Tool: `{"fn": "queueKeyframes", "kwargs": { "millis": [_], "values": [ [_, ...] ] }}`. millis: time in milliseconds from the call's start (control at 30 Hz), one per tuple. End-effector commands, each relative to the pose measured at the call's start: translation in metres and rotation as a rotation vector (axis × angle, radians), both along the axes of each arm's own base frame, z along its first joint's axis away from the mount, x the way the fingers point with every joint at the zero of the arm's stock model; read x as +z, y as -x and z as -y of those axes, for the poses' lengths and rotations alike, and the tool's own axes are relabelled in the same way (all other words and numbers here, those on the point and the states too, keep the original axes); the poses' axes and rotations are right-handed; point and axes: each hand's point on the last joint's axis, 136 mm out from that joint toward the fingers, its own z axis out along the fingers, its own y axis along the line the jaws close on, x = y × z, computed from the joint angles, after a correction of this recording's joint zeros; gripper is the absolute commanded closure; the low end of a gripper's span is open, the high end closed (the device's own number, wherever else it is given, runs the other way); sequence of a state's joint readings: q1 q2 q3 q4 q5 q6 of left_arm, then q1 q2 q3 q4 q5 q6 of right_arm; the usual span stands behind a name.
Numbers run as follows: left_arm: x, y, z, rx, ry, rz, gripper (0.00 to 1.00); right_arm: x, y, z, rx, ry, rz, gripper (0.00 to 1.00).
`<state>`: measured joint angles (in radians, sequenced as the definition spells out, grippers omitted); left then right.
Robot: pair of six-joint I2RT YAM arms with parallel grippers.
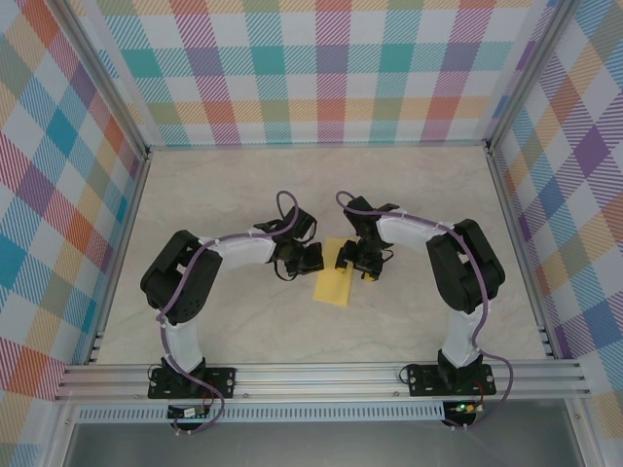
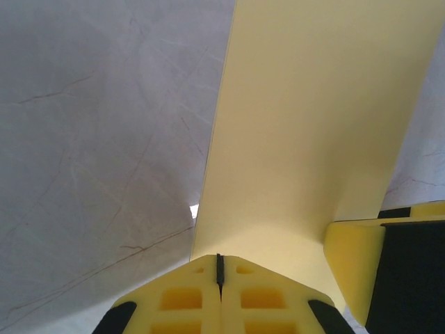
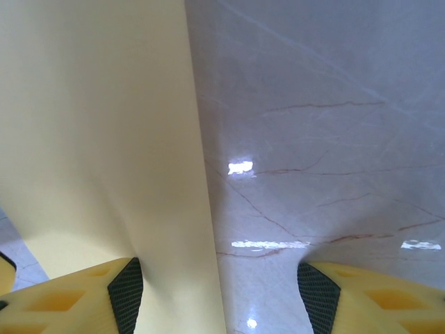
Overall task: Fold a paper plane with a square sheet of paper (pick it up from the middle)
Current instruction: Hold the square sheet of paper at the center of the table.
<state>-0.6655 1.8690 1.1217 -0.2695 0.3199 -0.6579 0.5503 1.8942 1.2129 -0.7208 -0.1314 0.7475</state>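
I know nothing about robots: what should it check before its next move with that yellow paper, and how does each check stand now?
1. Left gripper shut on the square sheet of paper: ok.
2. Right gripper open, sheet's edge between its fingers: ok.
3. Sheet untorn where it shows: ok.
4. Grip at the sheet's middle: cannot tell.
5. Grippers not touching each other: ok.

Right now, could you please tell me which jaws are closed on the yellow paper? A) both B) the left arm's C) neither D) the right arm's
B: the left jaws meet on the edge of the paper, while the right jaws stand apart.
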Motion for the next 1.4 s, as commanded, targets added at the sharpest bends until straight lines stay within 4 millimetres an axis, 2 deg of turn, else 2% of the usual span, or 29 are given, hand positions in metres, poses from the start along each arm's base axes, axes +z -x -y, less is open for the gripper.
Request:
{"fn": "queueKeyframes", "kwargs": {
  "millis": [0,233,333,500,833,967,1133,1233,1267,1367],
  "values": [
    [-0.001,0.000,0.005,-0.028,-0.017,0.001,1.00,-0.037,0.020,0.033,0.010,0.163,-0.088,0.34],
    [0.005,0.002,0.013,-0.045,0.008,0.008,1.00,-0.038,0.021,0.033,0.008,0.163,-0.094,0.34],
    [0.009,-0.003,0.017,-0.045,0.022,0.038,1.00,-0.039,0.021,0.033,0.009,0.164,-0.094,0.34],
    [-0.004,-0.003,0.019,-0.050,0.008,0.015,1.00,-0.038,0.021,0.033,0.005,0.161,-0.092,0.34],
    [-0.026,0.007,0.008,-0.047,-0.035,-0.021,1.00,-0.033,0.018,0.027,0.003,0.132,-0.082,0.33],
    [-0.032,0.013,0.000,-0.044,-0.057,-0.026,1.00,-0.010,0.004,0.019,0.020,0.094,-0.011,0.31],
    [-0.035,0.014,-0.003,-0.041,-0.064,-0.024,1.00,0.050,-0.019,0.002,0.057,-0.044,0.175,0.27],
    [-0.035,0.014,-0.001,-0.044,-0.059,-0.026,1.00,0.074,-0.022,0.001,0.019,-0.133,0.251,0.26],
    [-0.035,0.014,-0.001,-0.044,-0.057,-0.025,1.00,0.080,-0.022,-0.004,0.015,-0.192,0.270,0.30],
    [-0.036,0.015,-0.001,-0.046,-0.054,-0.027,1.00,0.085,-0.016,-0.027,0.023,-0.388,0.297,0.49]
  ]
}}
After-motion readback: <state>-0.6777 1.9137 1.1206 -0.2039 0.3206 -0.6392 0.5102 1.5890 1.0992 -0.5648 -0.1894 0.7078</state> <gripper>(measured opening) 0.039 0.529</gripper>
